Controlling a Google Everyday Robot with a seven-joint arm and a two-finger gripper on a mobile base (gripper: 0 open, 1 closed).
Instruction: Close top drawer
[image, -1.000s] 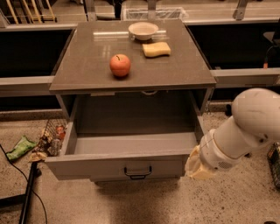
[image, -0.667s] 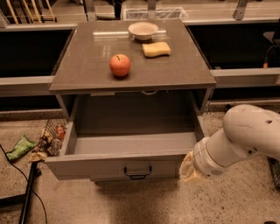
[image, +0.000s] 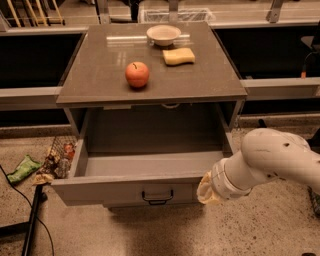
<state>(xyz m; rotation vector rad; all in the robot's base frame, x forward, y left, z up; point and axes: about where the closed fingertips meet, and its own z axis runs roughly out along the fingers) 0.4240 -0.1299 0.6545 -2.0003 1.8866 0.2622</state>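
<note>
The top drawer (image: 125, 190) is pulled fully out and looks empty inside; its flat grey front faces me with a small dark bail handle (image: 157, 196) at centre. My white arm reaches in from the right, and the gripper (image: 206, 190) at its end sits against the right end of the drawer front, just right of the handle. The lower drawers are hidden beneath the open one.
On the cabinet top (image: 100, 75) lie a red apple (image: 137, 74), a yellow sponge (image: 178, 56) and a white bowl (image: 163, 35). Snack wrappers (image: 55, 160) and a green packet (image: 22, 169) lie on the floor at left, with a black cable and pole (image: 31, 220).
My arm has moved left, bringing the gripper from beside the drawer's right corner up to the drawer front. The drawer has not visibly moved.
</note>
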